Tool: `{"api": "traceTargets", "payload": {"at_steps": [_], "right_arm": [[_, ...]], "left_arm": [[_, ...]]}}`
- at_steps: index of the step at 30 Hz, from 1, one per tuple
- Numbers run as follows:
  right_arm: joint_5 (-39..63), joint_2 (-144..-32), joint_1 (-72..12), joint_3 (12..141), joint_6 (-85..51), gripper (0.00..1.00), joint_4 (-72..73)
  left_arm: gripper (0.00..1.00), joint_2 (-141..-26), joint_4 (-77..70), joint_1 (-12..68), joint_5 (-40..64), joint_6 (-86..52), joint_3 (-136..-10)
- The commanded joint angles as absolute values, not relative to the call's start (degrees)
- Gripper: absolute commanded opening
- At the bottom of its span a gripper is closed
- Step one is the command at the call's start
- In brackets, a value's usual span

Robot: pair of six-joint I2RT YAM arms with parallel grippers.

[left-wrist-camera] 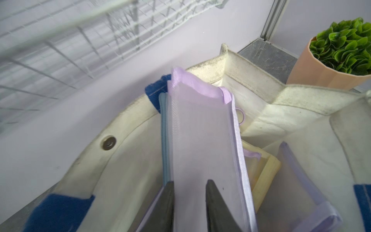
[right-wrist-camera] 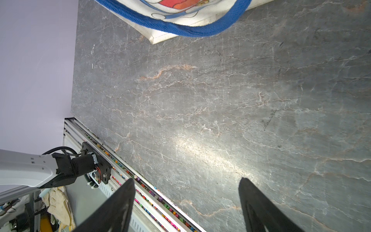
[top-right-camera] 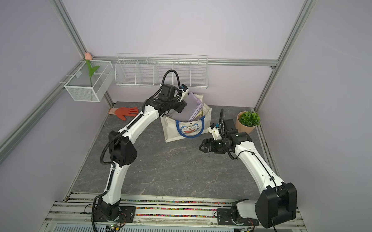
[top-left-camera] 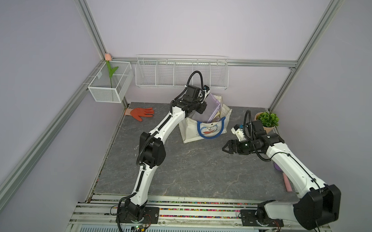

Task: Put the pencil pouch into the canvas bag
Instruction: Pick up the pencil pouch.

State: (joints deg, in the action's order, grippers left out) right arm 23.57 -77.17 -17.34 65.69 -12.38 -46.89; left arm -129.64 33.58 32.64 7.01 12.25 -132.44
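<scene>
Grey table [top-left-camera: 199, 175], pencil pouch [left-wrist-camera: 200, 140] tilted in canvas bag [top-left-camera: 188, 134]

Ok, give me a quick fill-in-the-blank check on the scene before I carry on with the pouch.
1. The mesh pencil pouch between the left end effector's fingers is pale ___.
2. The canvas bag has ___ handles.
3. The right end effector stands open, holding ___.
4. In the table's far left corner lies an orange ___.
Missing words: purple, blue, nothing, glove.
</scene>
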Motion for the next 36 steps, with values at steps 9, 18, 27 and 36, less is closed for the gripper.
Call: {"api": "traceTargets", "payload": {"at_steps": [9, 18, 27, 36], "right_arm": [[23.5, -76.7, -17.1, 66.2, -11.2, 0.82, -46.9], [22.9, -76.6, -17.1, 67.5, -10.8, 0.82, -47.7], [18.9, -74.7, -17.1, 69.3, -10.4, 0.85, -49.0], [1.8, -68.0, -16.0, 65.7, -9.3, 0.88, -43.4]], "left_arm": [[0.18, -132.7, 33.8, 32.6, 4.3, 11.1, -133.6], [0.15, -134.9, 34.0, 32.7, 3.9, 10.1, -135.2], [0.45, -125.4, 34.0, 32.7, 3.1, 10.2, -131.6], [0.77, -94.8, 22.5, 37.2, -0.2, 4.4, -97.2]]}}
